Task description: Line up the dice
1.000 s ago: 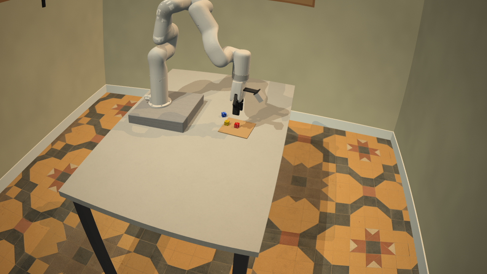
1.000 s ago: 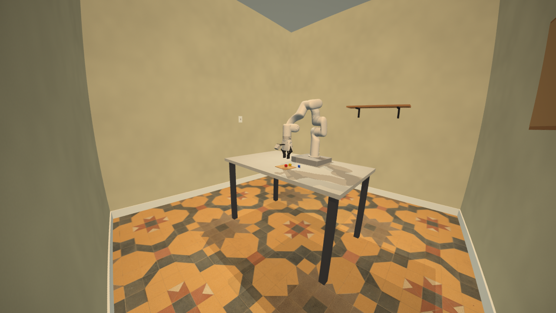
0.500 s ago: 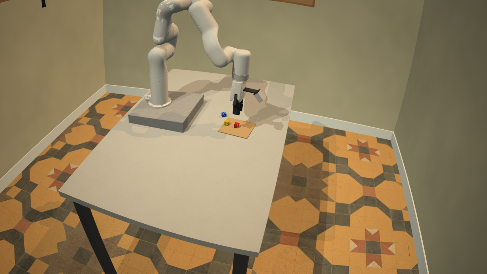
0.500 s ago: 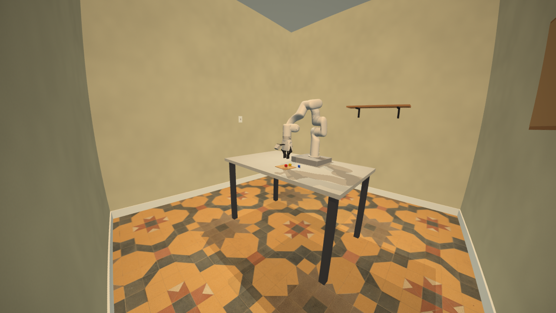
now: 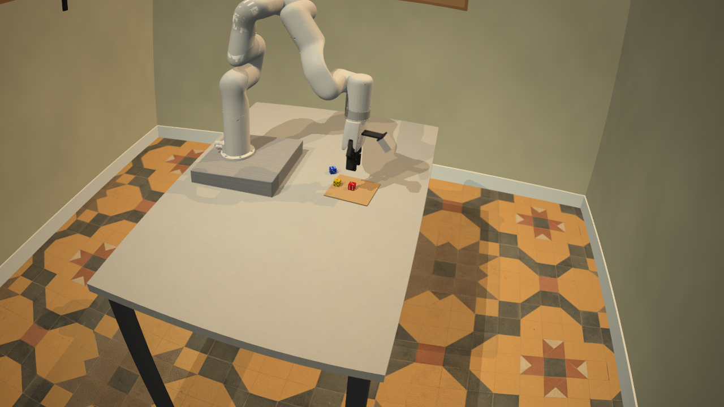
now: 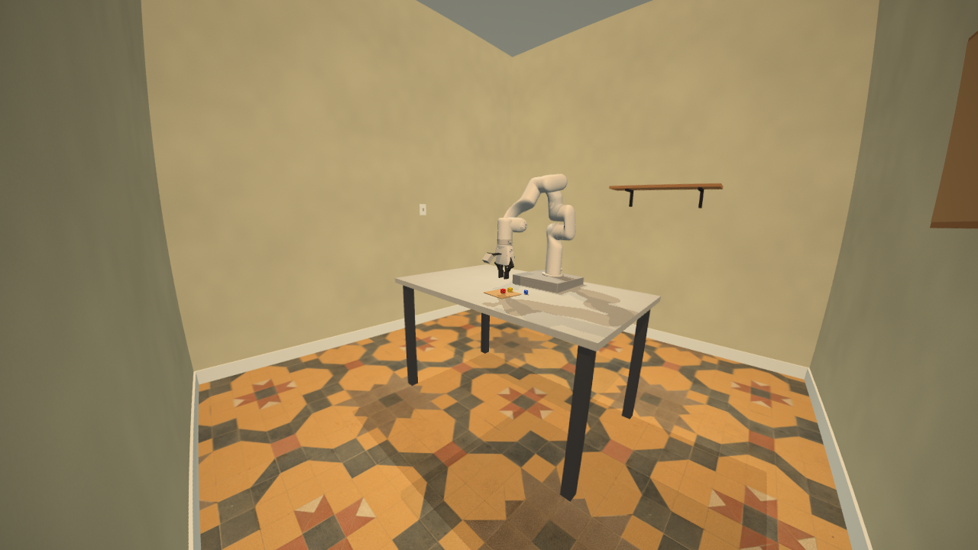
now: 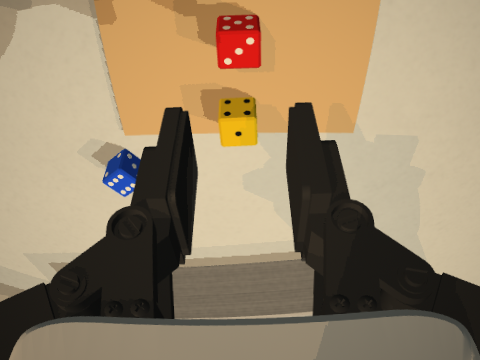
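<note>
On the surface, far left: the blue die (image 7: 122, 172) lay off the mat, showing what I read as six, just beside the tool's left finger (image 7: 178, 174) in the wrist view.
Tool: the tool (image 7: 242, 167) hung above the surface (image 5: 263, 252) near the mat's near edge, fingers partly apart with nothing between them.
Yellow die: the yellow die (image 7: 238, 120) sat at the mat's near edge, one pip on top as far as I could tell.
Red die: the red die (image 7: 238, 40) stood farther along the mat (image 7: 320, 20), top face seeming to show three.
Step in hand, my judgement: fetching the red die; if the blue one is the highest, it belonged beyond the red one.
Doing it well: I wanted the tool shifted farther out until centred over the red die, the fingers squared to its faces, a straight descent, a light grip, no tipping, and a level set-down in line with the other two.
</note>
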`<state>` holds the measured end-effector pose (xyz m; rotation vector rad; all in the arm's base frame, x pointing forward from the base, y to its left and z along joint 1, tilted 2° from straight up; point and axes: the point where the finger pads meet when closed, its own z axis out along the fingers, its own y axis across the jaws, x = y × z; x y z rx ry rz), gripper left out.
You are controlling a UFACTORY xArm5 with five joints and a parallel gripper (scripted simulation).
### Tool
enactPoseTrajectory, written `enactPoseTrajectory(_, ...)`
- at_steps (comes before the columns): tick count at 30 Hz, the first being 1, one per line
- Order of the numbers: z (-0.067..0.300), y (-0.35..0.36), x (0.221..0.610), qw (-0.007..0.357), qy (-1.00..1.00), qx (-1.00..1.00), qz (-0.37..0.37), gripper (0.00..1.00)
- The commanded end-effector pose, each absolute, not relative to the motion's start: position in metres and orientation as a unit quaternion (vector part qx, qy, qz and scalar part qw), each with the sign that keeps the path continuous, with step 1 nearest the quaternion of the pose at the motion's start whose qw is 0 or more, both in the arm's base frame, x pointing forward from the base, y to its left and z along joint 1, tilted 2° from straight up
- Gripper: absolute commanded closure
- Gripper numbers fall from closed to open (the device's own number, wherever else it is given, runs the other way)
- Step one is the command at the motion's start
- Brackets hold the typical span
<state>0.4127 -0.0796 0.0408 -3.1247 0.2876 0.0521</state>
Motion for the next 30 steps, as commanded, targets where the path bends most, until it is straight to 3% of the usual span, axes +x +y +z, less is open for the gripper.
enactPoseTrajectory(1,0.042,-0.080,0.414,0.001,0.092,-0.996,0.015,0.64)
enactPoseTrajectory(30,0.018,-0.080,0.413,0.001,0.092,-0.996,0.015,0.64)
